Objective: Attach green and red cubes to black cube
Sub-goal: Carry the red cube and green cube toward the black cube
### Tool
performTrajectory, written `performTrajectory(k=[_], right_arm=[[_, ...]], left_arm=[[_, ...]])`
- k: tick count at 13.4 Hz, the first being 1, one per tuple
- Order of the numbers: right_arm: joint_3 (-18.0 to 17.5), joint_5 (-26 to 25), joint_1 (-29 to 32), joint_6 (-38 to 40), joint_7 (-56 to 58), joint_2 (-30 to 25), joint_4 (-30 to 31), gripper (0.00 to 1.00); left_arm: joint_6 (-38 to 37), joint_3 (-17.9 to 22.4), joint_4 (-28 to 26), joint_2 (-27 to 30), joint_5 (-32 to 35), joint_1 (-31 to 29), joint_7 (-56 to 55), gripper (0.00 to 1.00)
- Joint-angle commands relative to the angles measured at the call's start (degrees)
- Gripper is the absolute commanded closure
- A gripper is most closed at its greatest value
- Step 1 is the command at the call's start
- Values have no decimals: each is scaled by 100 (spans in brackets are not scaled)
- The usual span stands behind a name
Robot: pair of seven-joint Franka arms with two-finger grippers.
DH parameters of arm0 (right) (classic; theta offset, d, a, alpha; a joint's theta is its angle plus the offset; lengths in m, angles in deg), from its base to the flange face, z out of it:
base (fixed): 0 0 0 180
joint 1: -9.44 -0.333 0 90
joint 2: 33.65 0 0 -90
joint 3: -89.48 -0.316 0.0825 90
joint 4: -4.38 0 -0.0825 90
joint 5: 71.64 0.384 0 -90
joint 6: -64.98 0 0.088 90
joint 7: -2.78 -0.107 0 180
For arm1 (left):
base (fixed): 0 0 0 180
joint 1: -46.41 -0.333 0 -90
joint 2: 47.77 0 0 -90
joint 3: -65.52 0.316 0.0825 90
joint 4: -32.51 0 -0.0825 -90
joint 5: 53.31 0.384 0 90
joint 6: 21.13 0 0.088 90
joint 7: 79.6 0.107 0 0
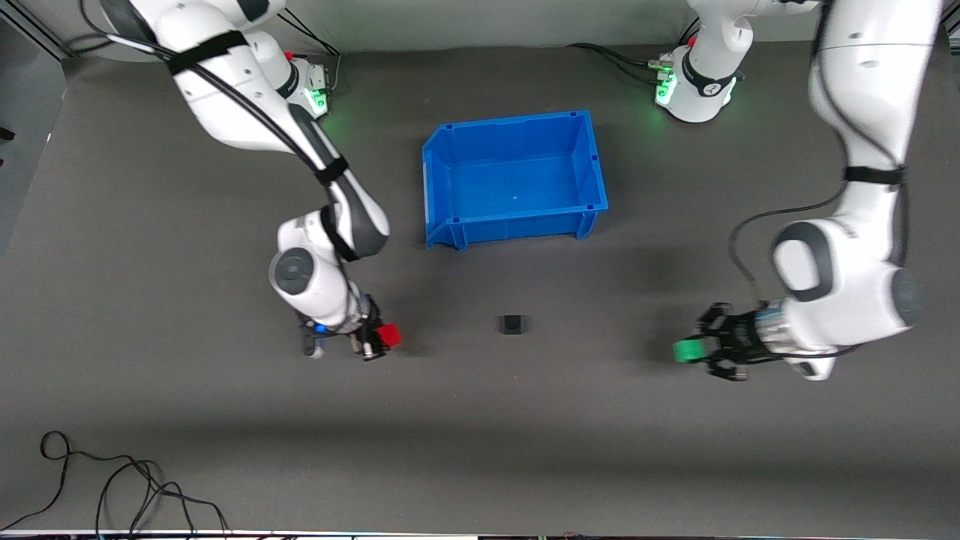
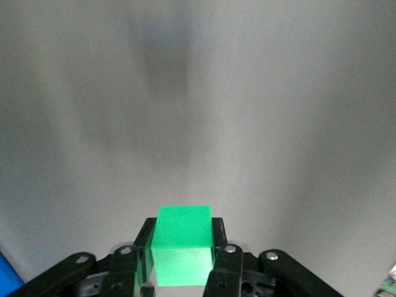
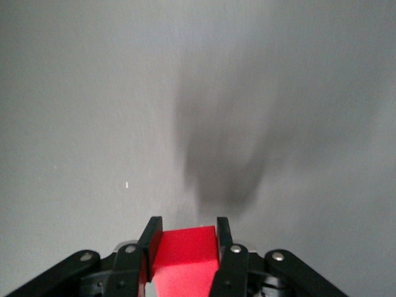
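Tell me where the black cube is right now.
In the front view the black cube sits on the table, nearer the camera than the blue bin, roughly between the red cube and the green cube.

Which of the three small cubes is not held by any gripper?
The black cube: it sits alone on the table. The right gripper holds the red cube; the left gripper holds the green cube.

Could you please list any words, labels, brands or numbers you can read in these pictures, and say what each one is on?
None can be read.
The green cube in the left claw, the red cube in the right claw, the black cube and the blue bin show no lettering.
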Motion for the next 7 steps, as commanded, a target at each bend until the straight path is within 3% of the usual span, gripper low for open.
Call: performTrajectory(k=[1,7], right_arm=[[98,10,-314,312,-839,541,-843,100],[98,-173,-877,794,-2211,673,-1213,100]], left_arm=[[248,103,270,-333,66,710,-429,63],[942,112,358,-843,74,1704,-1132,63]])
